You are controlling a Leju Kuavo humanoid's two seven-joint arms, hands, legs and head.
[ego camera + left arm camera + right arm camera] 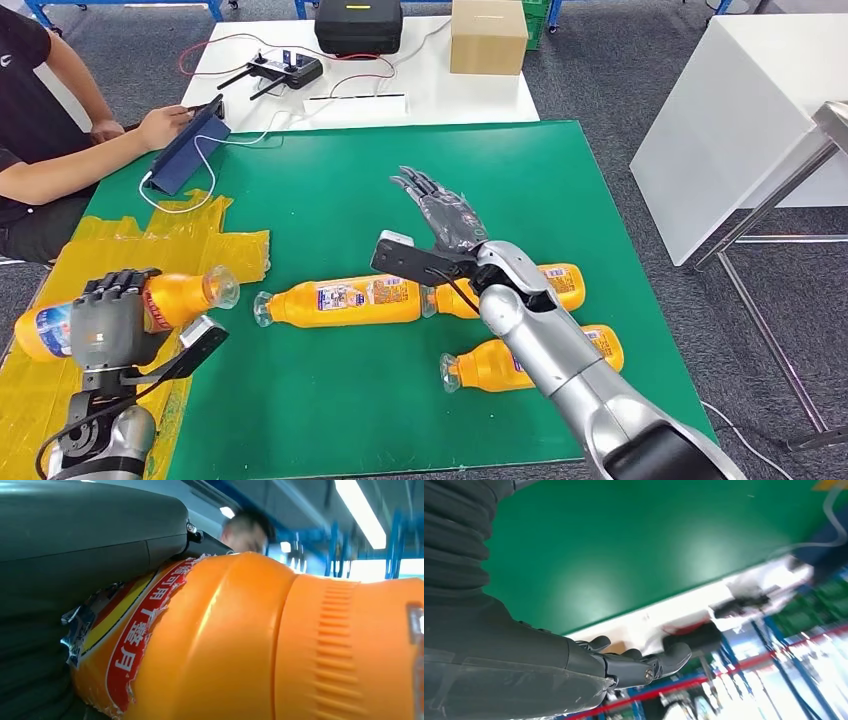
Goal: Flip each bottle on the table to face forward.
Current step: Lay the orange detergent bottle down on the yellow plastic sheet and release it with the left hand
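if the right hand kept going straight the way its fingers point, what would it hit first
Probably nothing close. The open right hand is raised above the green table mat, fingers aimed toward the far edge, where a white power strip lies on the white table. Height is unclear, so it may pass over.

Glossy plastic bottle point(240, 640), torn label point(131, 640)

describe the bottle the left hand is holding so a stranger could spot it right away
Start at the green mat and go to the yellow plastic sheet on its left edge. There the left hand grips an orange bottle; the other three orange bottles lie untouched on the mat.
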